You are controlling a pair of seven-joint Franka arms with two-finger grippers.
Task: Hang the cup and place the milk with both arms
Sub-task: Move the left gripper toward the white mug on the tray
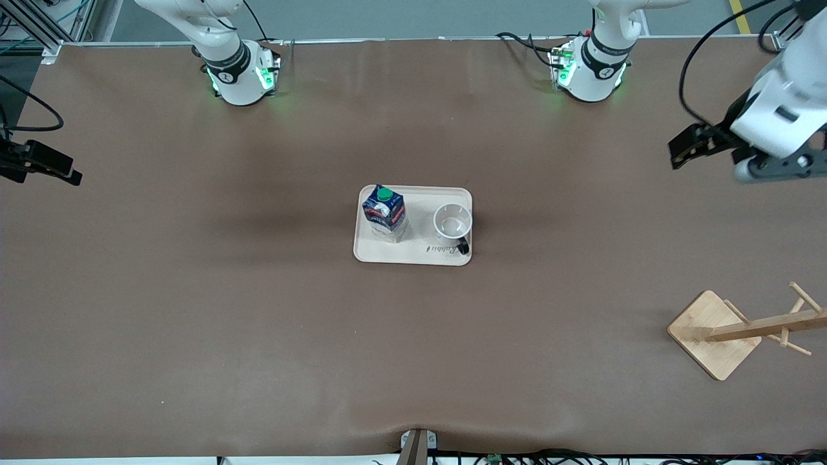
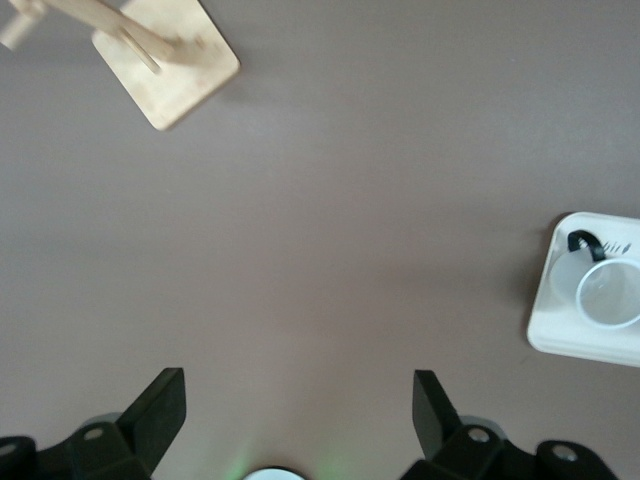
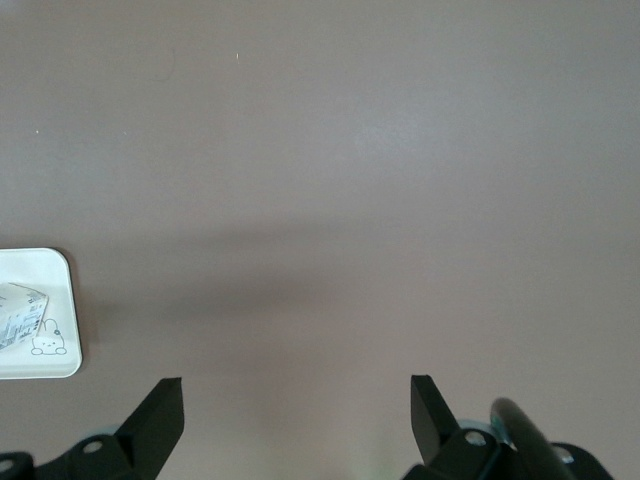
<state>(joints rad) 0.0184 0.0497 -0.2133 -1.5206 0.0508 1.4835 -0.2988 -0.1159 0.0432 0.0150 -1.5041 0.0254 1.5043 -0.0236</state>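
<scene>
Brown table (image 1: 194,310), left gripper (image 2: 298,405) and right gripper (image 3: 296,410) raised over its ends, both released

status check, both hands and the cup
Left hand open, right hand open, both over bare table. Cup and milk upright on tray. Nothing in the way.

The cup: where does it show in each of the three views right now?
Front view: the cup stands on the tray, beside the milk, toward the left arm's end.
Left wrist view: cup at the picture's edge, on the tray.
Right wrist view: not in it.
Shared landmark: the tray.
</scene>
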